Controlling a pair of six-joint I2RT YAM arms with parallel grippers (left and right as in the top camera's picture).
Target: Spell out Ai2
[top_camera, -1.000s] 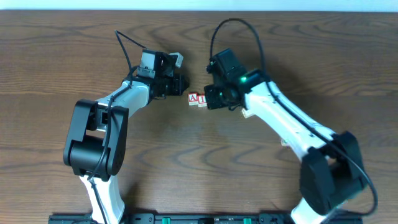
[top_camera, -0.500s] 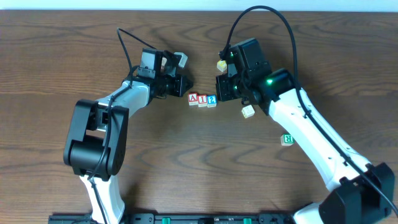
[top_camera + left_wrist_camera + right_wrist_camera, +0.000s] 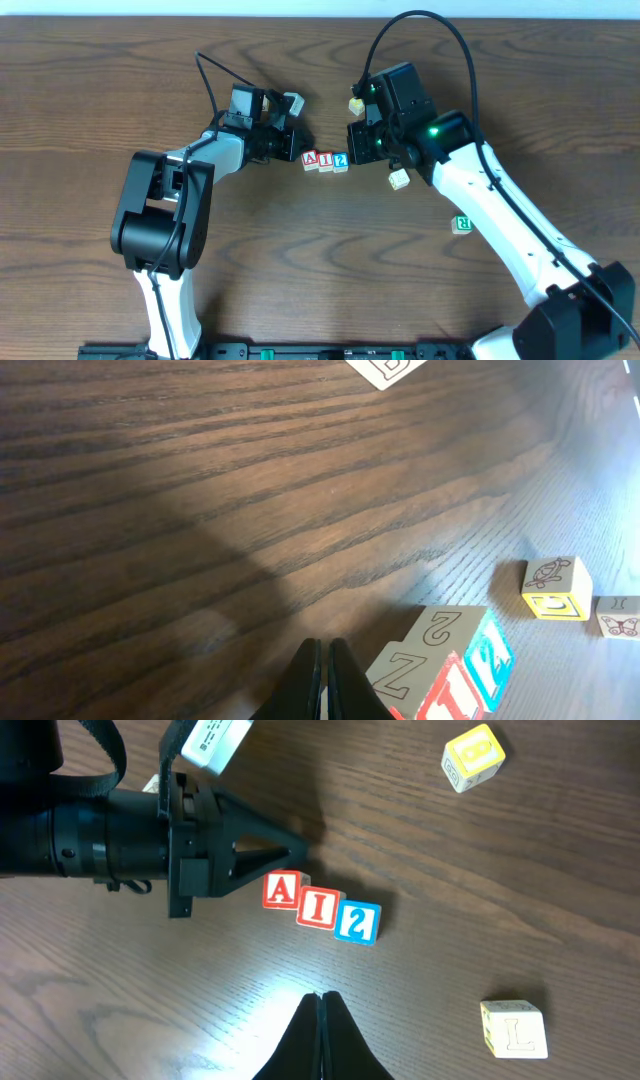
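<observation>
Three letter blocks stand side by side in a row on the wooden table: a red A block (image 3: 311,158) (image 3: 283,891), a red I block (image 3: 325,160) (image 3: 319,907) and a blue 2 block (image 3: 340,161) (image 3: 358,922). In the left wrist view the I block (image 3: 445,695) and the 2 block (image 3: 492,657) show beside the fingers. My left gripper (image 3: 296,146) (image 3: 322,660) is shut and empty, its tip just left of the A block. My right gripper (image 3: 362,148) (image 3: 320,1005) is shut and empty, raised to the right of the row.
A yellow block (image 3: 355,103) (image 3: 473,758) lies behind the row. A cream L block (image 3: 399,179) (image 3: 516,1027) lies to the right. A green R block (image 3: 462,224) lies farther right. A white block (image 3: 292,101) (image 3: 385,370) lies near the left wrist.
One second ago my right gripper was lower, near the right end of the row. It has since lifted up and right, leaving the 2 block in view. The left arm shifted slightly.
</observation>
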